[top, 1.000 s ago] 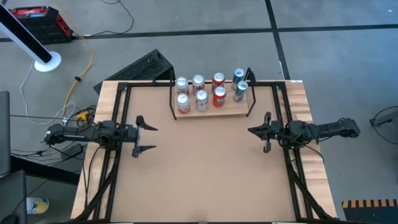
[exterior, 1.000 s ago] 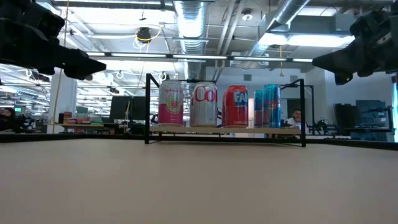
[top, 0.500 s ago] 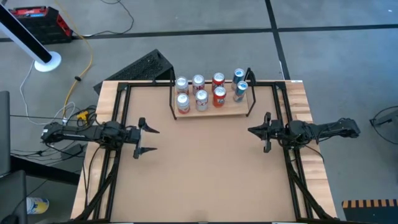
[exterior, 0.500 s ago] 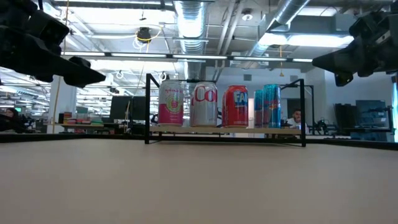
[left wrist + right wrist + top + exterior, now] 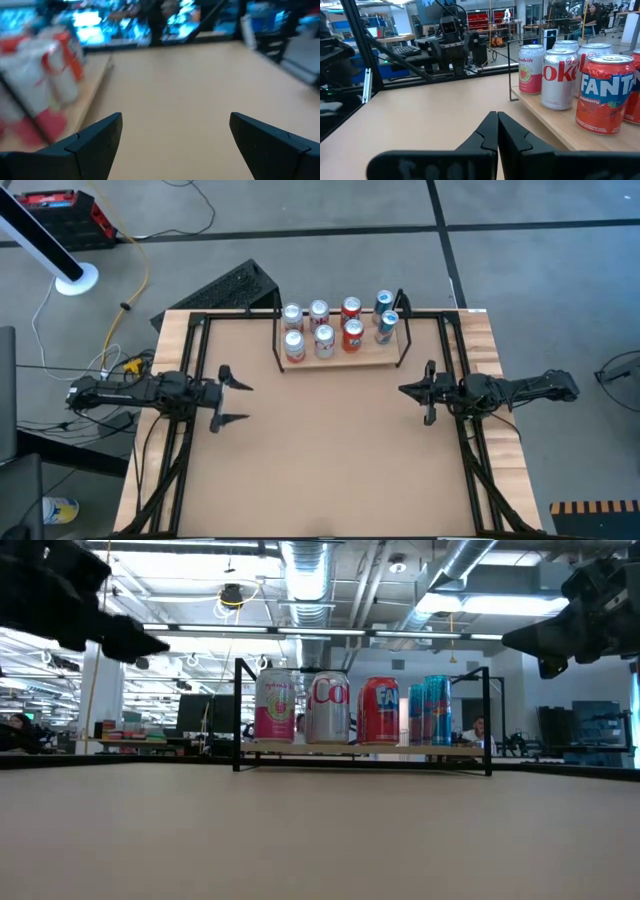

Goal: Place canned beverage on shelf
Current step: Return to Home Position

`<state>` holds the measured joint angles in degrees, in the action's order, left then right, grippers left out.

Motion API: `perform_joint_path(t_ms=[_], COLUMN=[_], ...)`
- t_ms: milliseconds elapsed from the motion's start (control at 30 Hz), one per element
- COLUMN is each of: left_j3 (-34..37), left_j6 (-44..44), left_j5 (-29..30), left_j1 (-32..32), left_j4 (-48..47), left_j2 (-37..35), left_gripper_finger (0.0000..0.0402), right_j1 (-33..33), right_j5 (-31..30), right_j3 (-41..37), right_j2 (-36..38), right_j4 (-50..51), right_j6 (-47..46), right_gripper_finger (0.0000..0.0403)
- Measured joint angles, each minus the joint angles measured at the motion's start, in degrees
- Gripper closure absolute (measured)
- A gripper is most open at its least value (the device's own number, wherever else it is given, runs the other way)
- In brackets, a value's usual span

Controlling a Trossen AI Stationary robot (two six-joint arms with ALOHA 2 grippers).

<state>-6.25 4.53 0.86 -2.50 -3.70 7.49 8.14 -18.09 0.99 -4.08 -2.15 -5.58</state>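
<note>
The light-wood shelf [image 5: 368,354] with black rod uprights stands at the table's far middle. Several cans [image 5: 324,338] stand upright on it in two rows: pink, silver Coke, red Fanta and blue. They also show in the low view [image 5: 378,712] and the right wrist view [image 5: 602,95]. My left gripper [image 5: 248,403] is open and empty above the table's left side, its fingers level and wide apart in the left wrist view [image 5: 175,125]. My right gripper [image 5: 402,390] is shut and empty above the table's right side, fingers together in its wrist view [image 5: 497,120].
Black frame rails [image 5: 190,370] run along the table's left and right sides. The brown tabletop [image 5: 320,460] lies between the two grippers and the near edge. A black ridged object [image 5: 235,285] lies on the floor beyond the far left corner.
My left gripper has dipped a little toward the table and come up again to about its earlier height, staying open. The cans and the shelf have kept still.
</note>
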Motion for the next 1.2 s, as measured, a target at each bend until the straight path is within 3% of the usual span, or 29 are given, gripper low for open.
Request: perform_joint_path(t_ms=[167, 367, 833, 1200], left_j3=[0.1, -0.5, -0.6, -0.5], left_j6=[-2.2, -8.4, -7.2, -7.1], left_j5=[3.5, 2.9, 3.0, 3.1], left_j1=[0.0, 0.0, 0.0, -1.2], left_j4=[-7.5, -18.0, -18.6, -18.6], left_j2=[0.0, 0.0, 0.0, -4.2], left_gripper_finger=[0.0047, 0.0047, 0.0047, 0.0047], right_j1=[0.0, 0.0, 0.0, 0.0], right_j5=[0.0, 0.2, 0.1, 0.1], right_j3=[0.0, 0.0, 0.0, 0.0], right_j2=[0.0, 0.0, 0.0, 0.0], right_j4=[0.0, 0.0, 0.0, 0.0], right_j6=[0.0, 0.0, 0.0, 0.0], right_gripper_finger=[0.0376, 0.0376, 0.0376, 0.0376])
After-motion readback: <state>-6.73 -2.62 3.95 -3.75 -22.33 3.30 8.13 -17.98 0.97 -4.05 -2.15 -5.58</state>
